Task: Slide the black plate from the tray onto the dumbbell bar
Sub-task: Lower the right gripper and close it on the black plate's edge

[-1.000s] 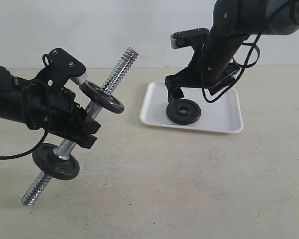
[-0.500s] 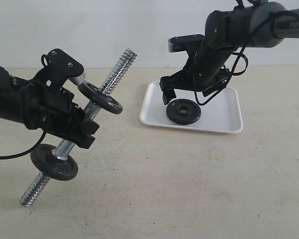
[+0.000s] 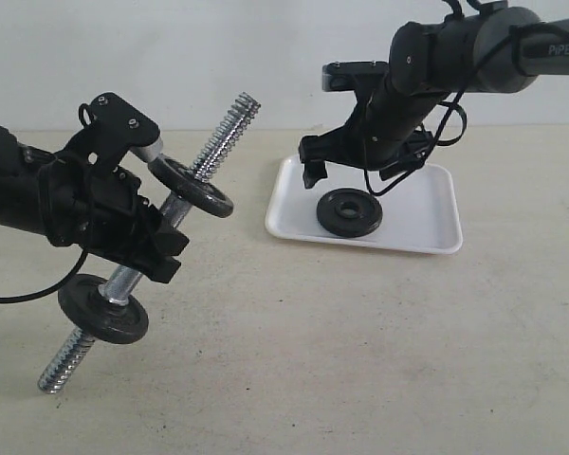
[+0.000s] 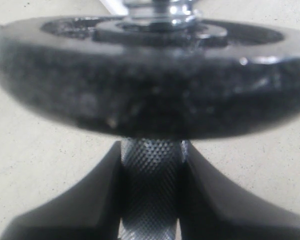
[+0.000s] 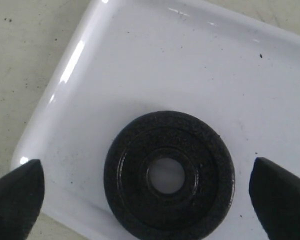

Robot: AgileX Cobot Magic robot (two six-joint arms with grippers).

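Note:
The black plate [image 3: 348, 212] lies flat in the white tray [image 3: 425, 210], hub and hole facing up. My right gripper [image 3: 351, 175] hovers open a little above it, touching nothing. In the right wrist view the plate [image 5: 169, 176] sits between the two spread fingertips [image 5: 17, 195], on the tray [image 5: 140, 65]. My left gripper [image 3: 150, 242] is shut on the knurled middle of the dumbbell bar [image 3: 185, 204], held tilted off the table with its upper threaded end pointing toward the tray. In the left wrist view the jaws [image 4: 150, 150] clamp the bar [image 4: 150, 195].
Two matching black discs sit on the bar, one above the left gripper [image 3: 194, 187] and one below it [image 3: 104, 308]. The upper disc [image 4: 150, 75] fills most of the left wrist view. The beige table [image 3: 341, 351] spreads between bar and tray.
My right gripper has shifted sideways and slightly down, still a little above the plate, and stays open. The plate has not moved. The left arm and bar shifted only slightly.

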